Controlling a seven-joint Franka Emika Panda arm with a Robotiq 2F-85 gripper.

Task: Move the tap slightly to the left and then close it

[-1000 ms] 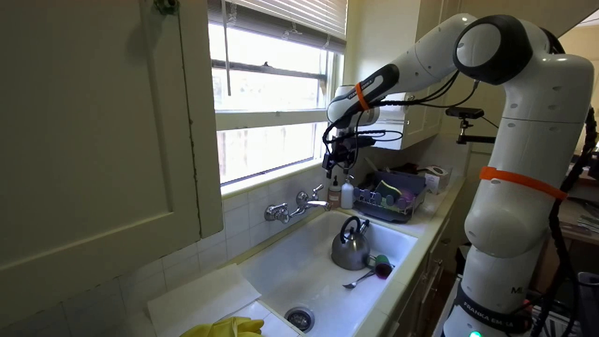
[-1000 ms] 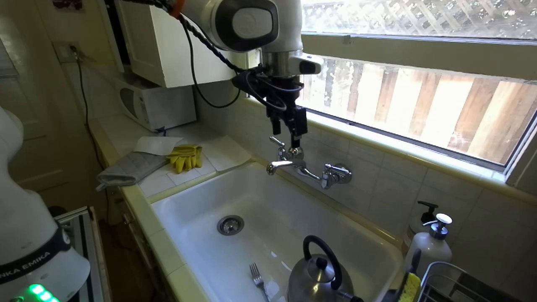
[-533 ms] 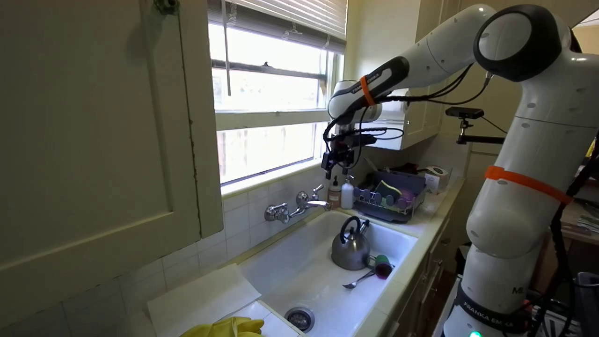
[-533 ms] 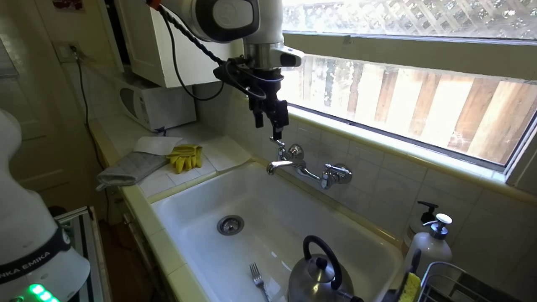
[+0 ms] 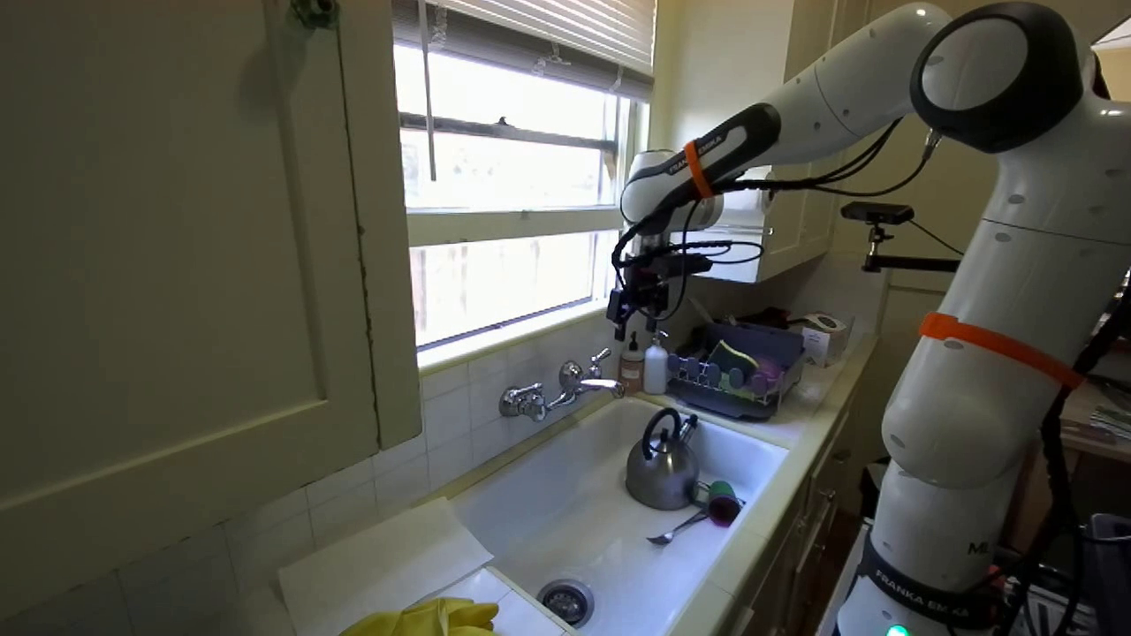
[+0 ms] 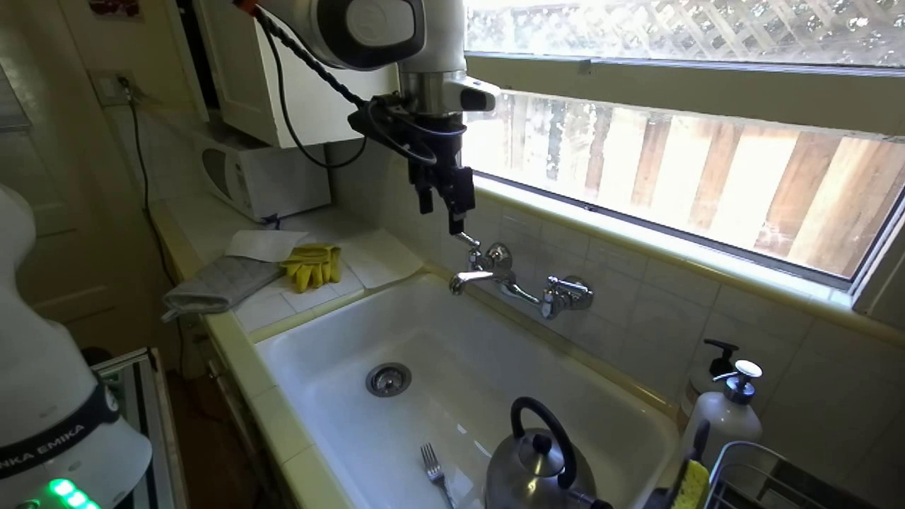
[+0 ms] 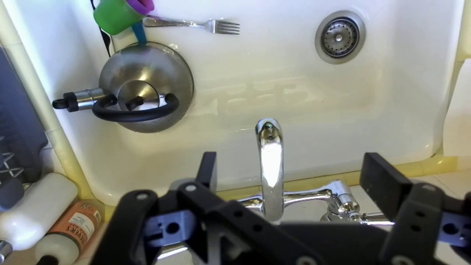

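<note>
The arm [image 6: 442, 32] hangs from the top edge in an exterior view, its gripper [image 6: 441, 219] pointing down just above the centre with fingers [image 6: 457, 220] parted, the lower fingertip just beside a handle [image 6: 469, 242] of the tap [image 6: 506, 281], contact impossible to tell. The sink [image 6: 509, 353] fills the lower centre, its drain [image 6: 388, 379] left of the middle, a fork [image 6: 434, 472] at the bottom edge and a kettle [image 6: 541, 459] just right of it. Gloves [image 6: 312, 266] lie left of centre, a microwave [image 6: 283, 180] stands upper left, a window [image 6: 672, 88] spans the upper right, and a bottle [image 6: 722, 423], sponge [image 6: 691, 488] and rack [image 6: 742, 443] share the lower right.
</note>
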